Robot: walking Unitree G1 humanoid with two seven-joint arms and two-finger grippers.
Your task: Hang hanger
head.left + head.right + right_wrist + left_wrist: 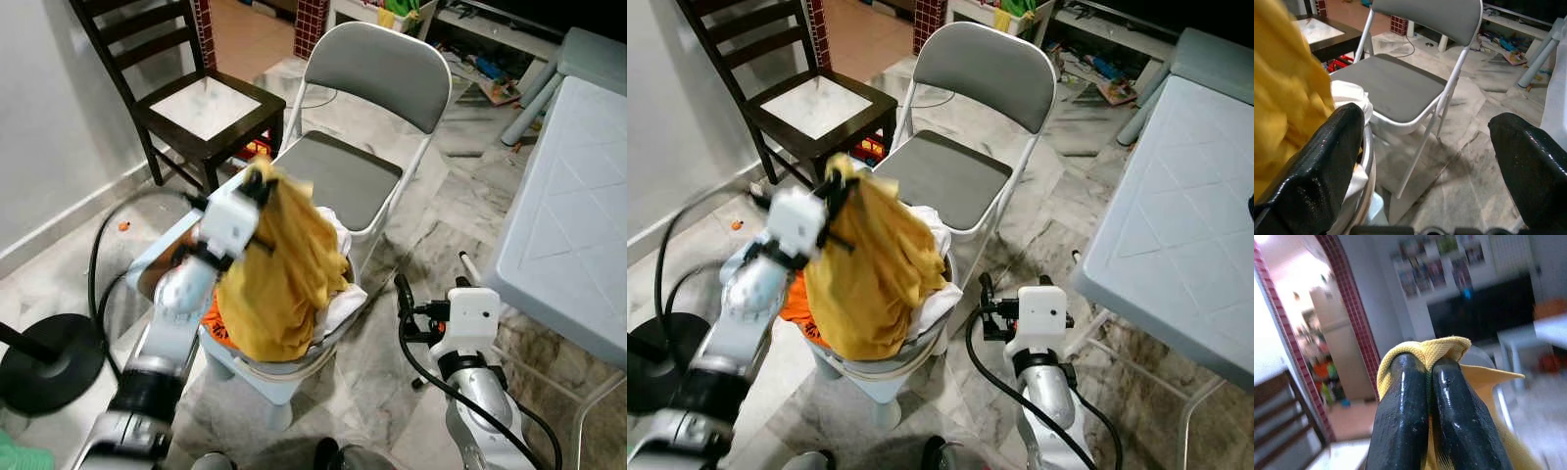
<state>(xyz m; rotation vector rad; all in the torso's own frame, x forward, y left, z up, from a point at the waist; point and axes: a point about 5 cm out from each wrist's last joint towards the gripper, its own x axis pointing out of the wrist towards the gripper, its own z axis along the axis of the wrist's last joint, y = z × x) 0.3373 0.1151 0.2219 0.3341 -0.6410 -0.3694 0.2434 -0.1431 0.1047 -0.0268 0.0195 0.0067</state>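
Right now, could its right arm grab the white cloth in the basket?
Probably yes: the right gripper is open beside the basket, and the white cloth lies uncovered on that side.

A grey folding chair (pixel 367 127) with a white metal frame stands on the marbled tile floor (pixel 446 206). A dark wooden chair (pixel 181 88) with a pale seat stands near it by the wall. A pale plastic table (pixel 573 225) sits well apart from both. A black round stand base (pixel 44 362) rests on the floor.
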